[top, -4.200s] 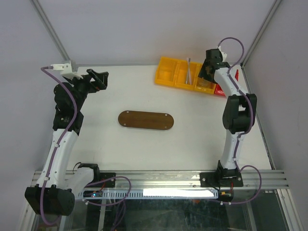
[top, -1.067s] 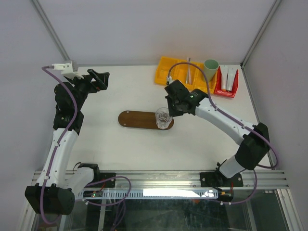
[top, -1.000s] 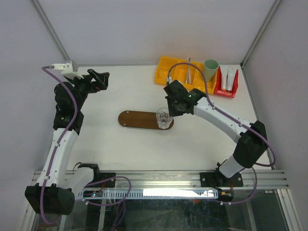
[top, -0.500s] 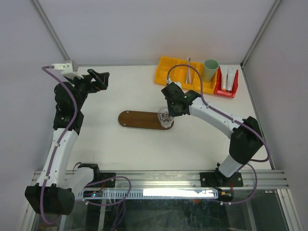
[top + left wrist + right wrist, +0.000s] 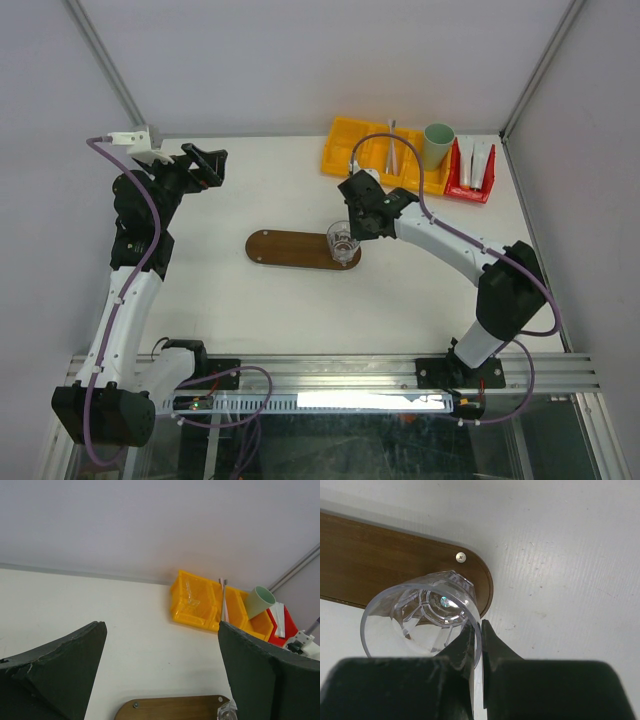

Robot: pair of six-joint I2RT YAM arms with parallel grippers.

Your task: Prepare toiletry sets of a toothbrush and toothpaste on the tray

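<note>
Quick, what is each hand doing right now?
Left hand: open, holding nothing.
Right hand: closed on the rim of the clear glass.

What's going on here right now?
The right pincer pinches the rim of a clear ribbed drinking glass over the right end of the dark-brown oval wooden tray; whether it rests there is unclear. The left pincer hangs open, far left. The pale toothbrushes sit in the yellow bin, white tubes in the red bin.
</note>
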